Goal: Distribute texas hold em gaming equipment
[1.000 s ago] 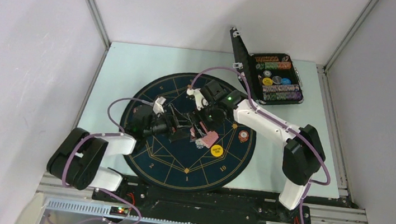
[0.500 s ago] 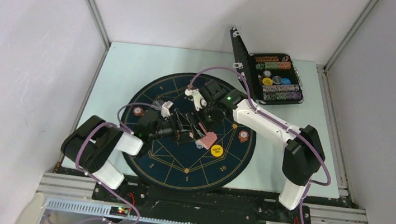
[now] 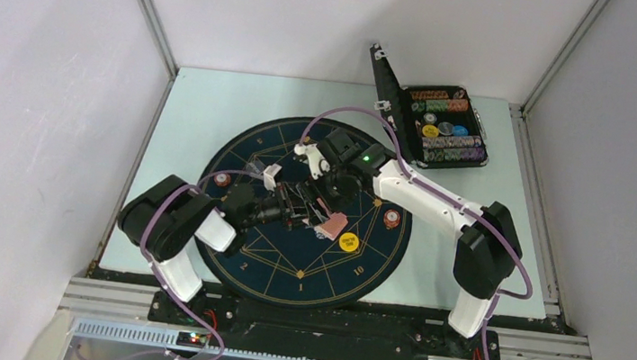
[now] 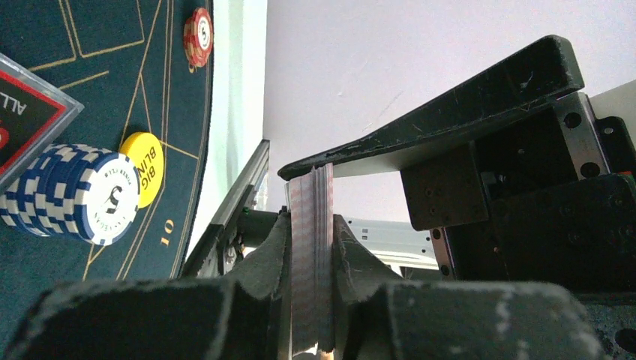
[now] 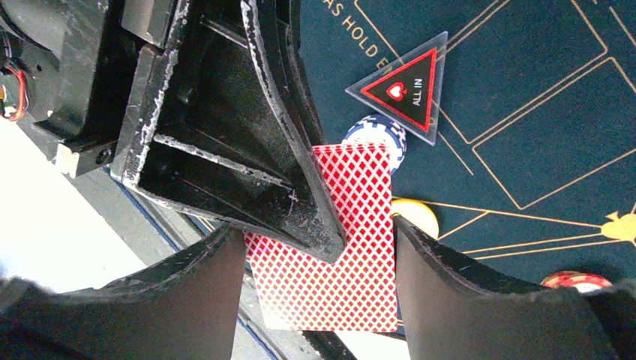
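The deck of cards (image 5: 337,262), with a red diamond pattern on its back, is held over the middle of the round dark mat (image 3: 255,150), and both arms have hold of it at once. The left gripper (image 4: 311,225) is clamped across the deck's thickness: in the left wrist view the cards stand edge-on between its two pads (image 4: 274,247), which press on the front and back faces. The right gripper (image 5: 319,247) grips the same deck across its width, with a curved finger (image 5: 442,285) against each long edge; its jaws stand partway apart, as wide as the cards. One left finger lies across the patterned back in the right wrist view. How high the deck is above the mat cannot be told.

Below and beside the deck, a short stack of blue-and-white chips (image 4: 75,196) stands upright on the mat, touching the clear triangular marker (image 5: 403,91) with its red-edged black centre reading "ALL IN". The yellow disc (image 3: 349,241) lies flat just beside the stack. A red chip (image 3: 392,217) sits near the mat's right edge, well apart from the deck, and a second red chip (image 3: 222,180) sits at the left edge, close by the left arm.

The mat lies on a pale table (image 3: 206,104). At the far right corner stands a black case (image 3: 478,162), its lid up, with rows of chips (image 3: 440,142) inside.
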Tool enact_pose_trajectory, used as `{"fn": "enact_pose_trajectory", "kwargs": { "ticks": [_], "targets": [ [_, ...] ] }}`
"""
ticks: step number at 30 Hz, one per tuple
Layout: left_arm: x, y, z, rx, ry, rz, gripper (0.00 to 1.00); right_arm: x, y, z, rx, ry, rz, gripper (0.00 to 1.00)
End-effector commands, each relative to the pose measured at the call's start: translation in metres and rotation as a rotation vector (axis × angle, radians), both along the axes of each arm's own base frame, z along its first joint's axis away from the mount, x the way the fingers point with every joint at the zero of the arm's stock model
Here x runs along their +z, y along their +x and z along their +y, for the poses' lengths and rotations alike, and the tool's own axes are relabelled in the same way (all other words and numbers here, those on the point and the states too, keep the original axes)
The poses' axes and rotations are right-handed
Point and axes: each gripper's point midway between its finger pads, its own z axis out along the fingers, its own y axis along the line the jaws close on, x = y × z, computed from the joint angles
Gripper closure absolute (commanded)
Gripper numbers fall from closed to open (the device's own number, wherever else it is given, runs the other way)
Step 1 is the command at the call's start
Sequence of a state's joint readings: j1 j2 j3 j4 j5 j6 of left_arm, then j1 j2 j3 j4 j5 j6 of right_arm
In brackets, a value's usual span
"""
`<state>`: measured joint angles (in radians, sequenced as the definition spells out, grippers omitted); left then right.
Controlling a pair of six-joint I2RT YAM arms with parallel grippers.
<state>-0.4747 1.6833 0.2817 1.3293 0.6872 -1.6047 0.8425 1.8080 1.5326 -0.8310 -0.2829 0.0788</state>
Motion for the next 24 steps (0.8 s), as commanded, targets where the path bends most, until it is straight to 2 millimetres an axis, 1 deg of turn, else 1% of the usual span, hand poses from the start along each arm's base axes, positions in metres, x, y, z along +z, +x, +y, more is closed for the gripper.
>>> {"fn": "enact_pose_trajectory", "kwargs": {
  "ticks": [1, 3, 4, 5, 6, 7, 8, 9, 10, 11, 12, 13, 14, 18, 20, 24],
  "targets": [
    [0.03, -0.015, -0.005, -0.063, -0.077, -0.113, 1.0, 0.02, 0.02, 0.016, -0.038, 0.06, -0.075, 1.0],
    [0.029, -0.015, -0.005, -0.061, -0.07, -0.114, 1.0, 0.019, 0.022, 0.014, -0.041, 0.051, -0.084, 0.98],
    [0.03, -0.015, -0.005, -0.06, -0.069, -0.115, 1.0, 0.019, 0.021, 0.013, -0.039, 0.046, -0.086, 0.93],
    [0.031, -0.016, -0.004, -0.059, -0.069, -0.12, 1.0, 0.02, 0.021, 0.012, -0.028, 0.047, -0.091, 0.76],
    [0.03, -0.016, -0.004, -0.059, -0.067, -0.12, 1.0, 0.019, 0.019, 0.012, -0.018, 0.045, -0.088, 0.67],
    [0.031, -0.017, -0.004, -0.06, -0.067, -0.124, 1.0, 0.02, 0.018, 0.012, 0.002, 0.047, -0.097, 0.52],
    [0.031, -0.017, -0.004, -0.062, -0.067, -0.124, 1.0, 0.019, 0.014, 0.013, 0.02, 0.049, -0.098, 0.46],
    [0.032, -0.018, -0.004, -0.064, -0.068, -0.129, 1.0, 0.02, 0.013, 0.013, 0.039, 0.051, -0.113, 0.35],
    [0.032, -0.018, -0.004, -0.064, -0.068, -0.131, 1.0, 0.019, 0.01, 0.014, 0.057, 0.05, -0.121, 0.3],
    [0.033, -0.019, -0.004, -0.067, -0.07, -0.136, 1.0, 0.022, 0.008, 0.014, 0.072, 0.056, -0.137, 0.12],
    [0.034, -0.019, -0.004, -0.067, -0.07, -0.136, 1.0, 0.02, 0.005, 0.015, 0.09, 0.054, -0.148, 0.06],
    [0.034, -0.019, -0.003, -0.068, -0.071, -0.135, 1.0, 0.022, 0.004, 0.014, 0.11, 0.056, -0.166, 0.02],
    [0.034, -0.02, -0.003, -0.068, -0.071, -0.136, 1.0, 0.022, 0.002, 0.014, 0.126, 0.058, -0.174, 0.01],
    [0.034, -0.02, -0.003, -0.071, -0.069, -0.137, 1.0, 0.018, -0.001, 0.01, 0.137, 0.043, -0.177, 0.0],
    [0.032, -0.021, -0.003, -0.073, -0.058, -0.133, 1.0, 0.014, 0.0, 0.005, 0.135, 0.01, -0.187, 0.0],
    [0.026, -0.021, -0.003, -0.07, -0.024, -0.126, 1.0, 0.011, -0.004, -0.002, 0.164, -0.046, -0.215, 0.0]
  ]
}}
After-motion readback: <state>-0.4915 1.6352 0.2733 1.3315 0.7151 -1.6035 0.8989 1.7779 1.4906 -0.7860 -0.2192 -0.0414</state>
